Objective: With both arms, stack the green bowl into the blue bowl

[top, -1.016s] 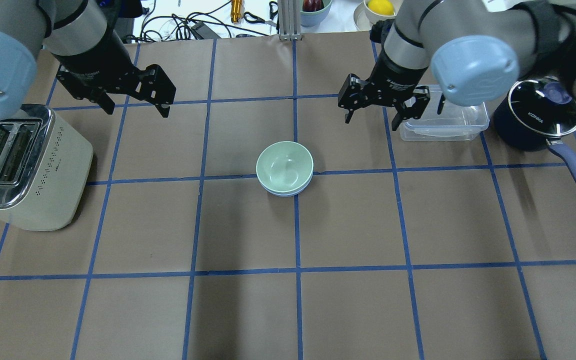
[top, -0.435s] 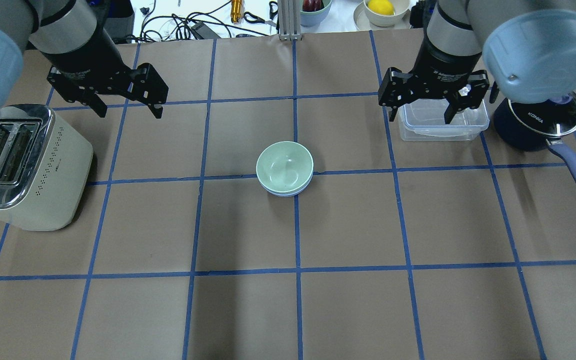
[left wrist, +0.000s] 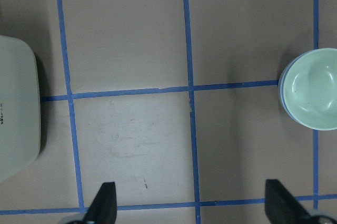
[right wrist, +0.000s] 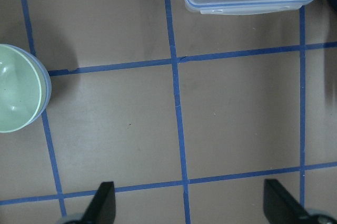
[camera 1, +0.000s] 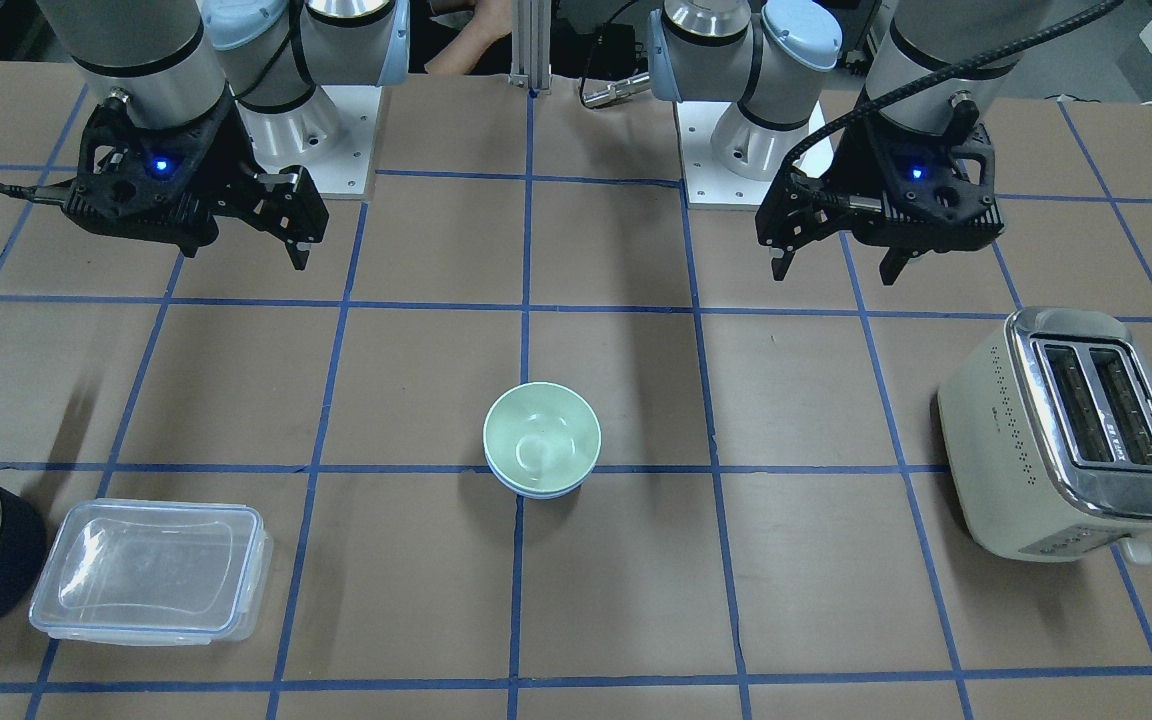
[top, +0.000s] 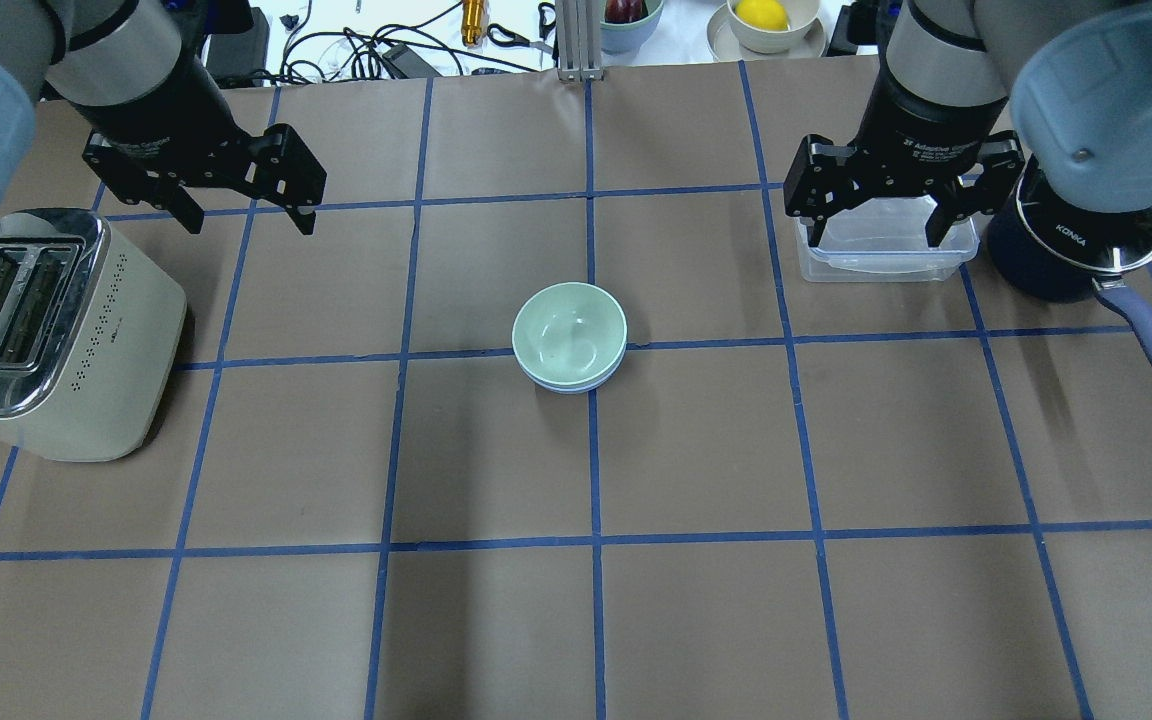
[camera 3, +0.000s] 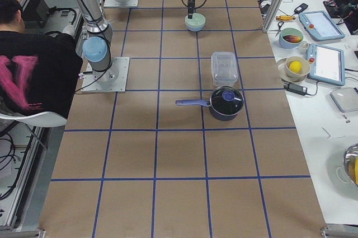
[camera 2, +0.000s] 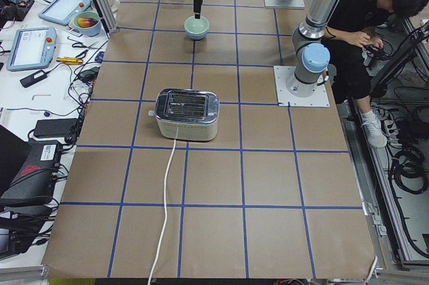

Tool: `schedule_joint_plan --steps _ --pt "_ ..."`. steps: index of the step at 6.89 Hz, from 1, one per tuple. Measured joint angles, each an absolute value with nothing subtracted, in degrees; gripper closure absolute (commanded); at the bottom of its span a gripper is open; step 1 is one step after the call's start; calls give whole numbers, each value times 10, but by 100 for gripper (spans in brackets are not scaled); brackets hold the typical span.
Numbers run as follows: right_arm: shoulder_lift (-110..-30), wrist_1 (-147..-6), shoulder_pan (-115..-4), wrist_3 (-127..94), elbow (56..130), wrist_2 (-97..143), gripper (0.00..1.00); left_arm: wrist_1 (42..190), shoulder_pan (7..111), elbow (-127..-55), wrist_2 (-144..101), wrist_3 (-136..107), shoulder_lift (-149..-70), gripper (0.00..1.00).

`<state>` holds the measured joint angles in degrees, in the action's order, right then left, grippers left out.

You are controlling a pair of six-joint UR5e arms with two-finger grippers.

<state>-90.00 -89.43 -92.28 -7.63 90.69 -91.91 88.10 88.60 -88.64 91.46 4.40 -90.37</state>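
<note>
The pale green bowl (top: 569,333) sits nested inside the blue bowl (top: 566,386) at the table's middle; only the blue rim shows under it. The stack also shows in the front view, green bowl (camera 1: 541,435) in blue bowl (camera 1: 536,492). My left gripper (top: 250,222) is open and empty, raised well to the far left of the bowls, near the toaster. My right gripper (top: 876,238) is open and empty, raised left of the clear container, far right of the bowls. The left wrist view shows the green bowl (left wrist: 313,89) at its right edge. The right wrist view shows it (right wrist: 18,95) at its left edge.
A cream toaster (top: 46,340) stands at the left. A clear lidded container (top: 886,255) and a dark navy saucepan (top: 1076,240) with a long handle stand at the right. Bowls of fruit (top: 761,20) and cables lie beyond the far edge.
My right gripper has moved right, toward the clear container. My left gripper has drifted slightly left and away. The stacked bowls have not moved.
</note>
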Motion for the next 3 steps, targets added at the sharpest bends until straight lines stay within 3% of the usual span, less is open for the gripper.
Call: schedule_joint_plan --steps 3 --pt "-907 -878 -922 -79 907 -911 0 880 886 -887 917 47 -903 0"
